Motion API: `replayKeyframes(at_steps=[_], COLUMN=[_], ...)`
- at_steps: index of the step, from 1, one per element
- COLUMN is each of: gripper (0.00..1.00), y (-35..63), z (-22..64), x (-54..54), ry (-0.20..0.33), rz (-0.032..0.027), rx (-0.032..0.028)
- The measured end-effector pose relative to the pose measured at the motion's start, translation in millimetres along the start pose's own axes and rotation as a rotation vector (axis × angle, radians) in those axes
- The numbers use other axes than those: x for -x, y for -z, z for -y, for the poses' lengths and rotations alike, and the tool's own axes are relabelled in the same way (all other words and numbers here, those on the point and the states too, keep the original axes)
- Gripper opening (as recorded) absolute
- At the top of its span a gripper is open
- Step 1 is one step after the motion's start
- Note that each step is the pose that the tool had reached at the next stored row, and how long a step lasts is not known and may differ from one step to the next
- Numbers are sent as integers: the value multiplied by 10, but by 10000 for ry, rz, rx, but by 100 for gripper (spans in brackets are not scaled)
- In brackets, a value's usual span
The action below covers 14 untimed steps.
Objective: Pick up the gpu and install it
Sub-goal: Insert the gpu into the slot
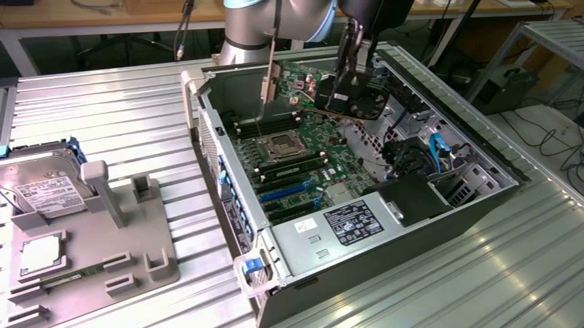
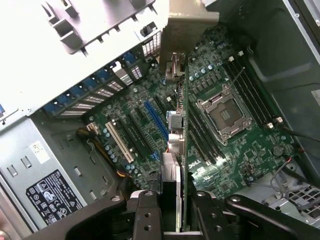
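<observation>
Gripping the gpu (image 2: 178, 136) edge-on, the hand (image 2: 176, 210) hangs above the motherboard (image 2: 227, 145), power-supply label (image 1: 351, 223) illegible.

Arm (image 1: 256, 24) is seen at the top edge of the exterior view: grey joint housing, blue ring at the cap. Black wrist section (image 1: 370, 14) is carried to the exterior view's right of that joint and is directed downward, tilted slightly off vertical. End effector (image 1: 349, 87) is pointed down, with its tips at the lowest part of the chain. In the wrist view, the end effector (image 2: 175, 212) is seen with two black fingers (image 2: 146, 215) set parallel and closed from both sides on the gpu (image 2: 183, 125). The card is clamped edge-on between them.
</observation>
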<state>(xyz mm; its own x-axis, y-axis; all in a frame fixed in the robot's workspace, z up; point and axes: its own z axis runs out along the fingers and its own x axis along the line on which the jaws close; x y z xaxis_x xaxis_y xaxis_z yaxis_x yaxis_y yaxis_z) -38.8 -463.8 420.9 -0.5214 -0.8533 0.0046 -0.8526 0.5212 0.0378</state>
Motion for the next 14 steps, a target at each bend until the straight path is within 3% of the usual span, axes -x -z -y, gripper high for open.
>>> replayKeyframes(at_steps=[8,14], gripper=[28,28], y=[-18,-22], z=[1,1], x=[-1,-1], ry=[1662,2555], rz=[-62,-97], rx=[-8,-11])
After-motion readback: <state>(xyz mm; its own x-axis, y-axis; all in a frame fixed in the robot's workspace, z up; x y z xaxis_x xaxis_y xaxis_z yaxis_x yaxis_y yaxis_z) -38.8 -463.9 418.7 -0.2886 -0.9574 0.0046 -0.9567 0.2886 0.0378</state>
